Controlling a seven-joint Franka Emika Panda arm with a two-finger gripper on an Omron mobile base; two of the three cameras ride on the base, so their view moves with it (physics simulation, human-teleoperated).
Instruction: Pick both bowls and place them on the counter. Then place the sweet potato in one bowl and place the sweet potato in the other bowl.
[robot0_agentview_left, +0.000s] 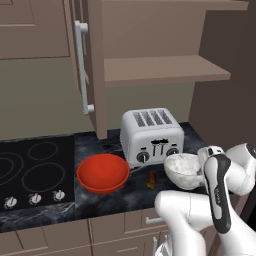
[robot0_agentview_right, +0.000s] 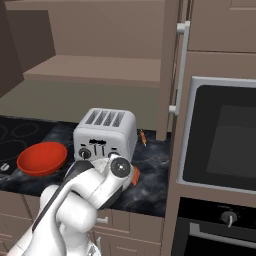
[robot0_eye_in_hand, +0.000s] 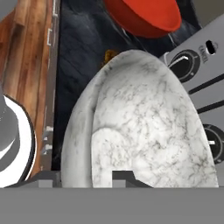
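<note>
On the black marble surface (robot0_agentview_left: 100, 205), right of centre, sits the grey-white marbled bowl (robot0_agentview_left: 183, 170), upright, just in front of the toaster's (robot0_agentview_left: 151, 135) right corner. From the hand camera the same bowl (robot0_eye_in_hand: 144, 127) looms close, its rim crossing the frame; the two dark fingertips (robot0_eye_in_hand: 127, 176) stand at 6 o'clock against its near wall, one outside, one over the interior. Whether the jaws grip the rim or stand slightly off it, I cannot tell.

At 9 o'clock from the marbled bowl, a small orange sweet potato (robot0_agentview_left: 151, 180) lies on the surface, between the two bowls. Farther at 9 o'clock, the red bowl (robot0_agentview_left: 103, 173) rests upright, just beside the cooktop (robot0_agentview_left: 35, 170).

Robot's white arm (robot0_agentview_left: 220, 190) bends over the marbled bowl from 4 o'clock. Second sweet potato (robot0_agentview_right: 142, 137) lies just right of the marbled bowl.
</note>
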